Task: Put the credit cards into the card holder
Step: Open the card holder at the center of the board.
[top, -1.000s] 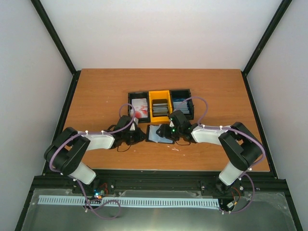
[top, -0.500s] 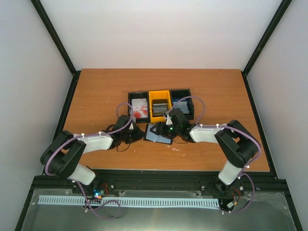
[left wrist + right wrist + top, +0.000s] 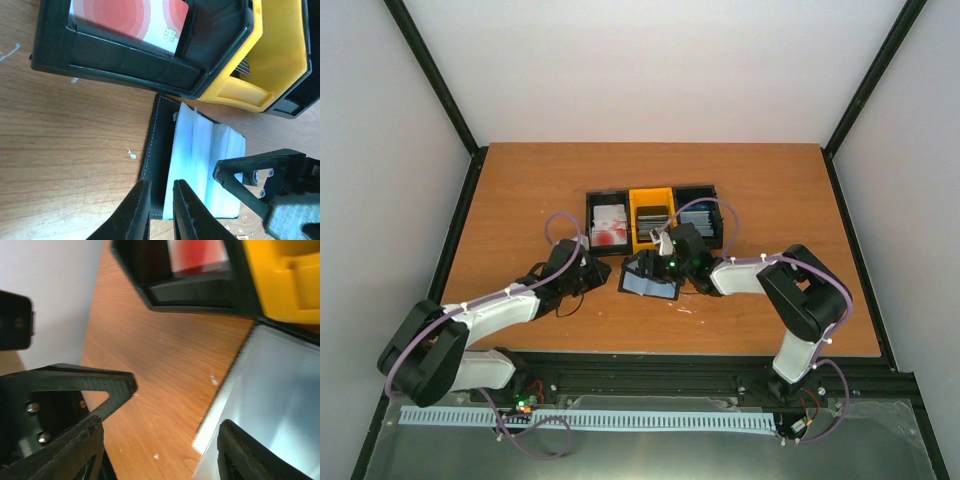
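The card holder lies open on the table in front of the bins, pale lining up; it also shows in the left wrist view and the right wrist view. White cards with a red blotch sit in the left black bin, dark grey cards in the yellow bin, blue cards in the right black bin. My left gripper is nearly shut and empty, over the holder's black left edge. My right gripper is open wide and empty, one finger above the lining.
The three bins stand in a row behind the holder: black, yellow, black. The left bin's front wall is close to my left fingers. Bare wooden table lies on all sides.
My left arm has stretched out and its gripper has moved back toward the bins. My right gripper and the card holder have shifted a little left and back.
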Controlling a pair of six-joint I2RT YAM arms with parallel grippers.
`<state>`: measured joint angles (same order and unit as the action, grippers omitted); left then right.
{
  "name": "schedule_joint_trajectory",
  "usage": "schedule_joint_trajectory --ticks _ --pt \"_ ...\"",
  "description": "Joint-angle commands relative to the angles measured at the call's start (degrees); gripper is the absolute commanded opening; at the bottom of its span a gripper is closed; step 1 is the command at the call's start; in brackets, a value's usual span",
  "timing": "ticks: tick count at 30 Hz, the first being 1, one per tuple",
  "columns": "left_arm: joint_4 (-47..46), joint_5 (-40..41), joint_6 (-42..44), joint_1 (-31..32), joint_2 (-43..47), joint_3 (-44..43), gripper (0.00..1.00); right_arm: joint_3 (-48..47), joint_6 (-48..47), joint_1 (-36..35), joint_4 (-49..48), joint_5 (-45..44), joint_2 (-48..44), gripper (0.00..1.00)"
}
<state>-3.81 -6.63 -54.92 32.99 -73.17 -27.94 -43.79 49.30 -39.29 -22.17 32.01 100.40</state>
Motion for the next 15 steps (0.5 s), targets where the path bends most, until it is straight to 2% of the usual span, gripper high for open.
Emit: schedule_joint_trajectory --ticks 1,5,9,15 --pt "-0.5 1.1 0.6 -0.2 2.0 0.6 0.15 1.5 0.9 0.3 -7.5 3.6 -1.8 0.62" --pt "-2.8 -1.2 2.7 -0.2 3.3 0.8 0.15 2.5 0.8 0.5 -1.2 -4.6 -3.5 0.61" --pt "-5.6 -4.9 5.4 -0.2 4.1 1.2 0.16 4.6 0.2 0.5 1.2 -9.8 -6.8 0.58" --pt "-12.1 -16.4 8.9 -0.2 2.1 0.5 0.16 5.3 -0.7 0.9 10.5 -19.4 -12.6 0.50"
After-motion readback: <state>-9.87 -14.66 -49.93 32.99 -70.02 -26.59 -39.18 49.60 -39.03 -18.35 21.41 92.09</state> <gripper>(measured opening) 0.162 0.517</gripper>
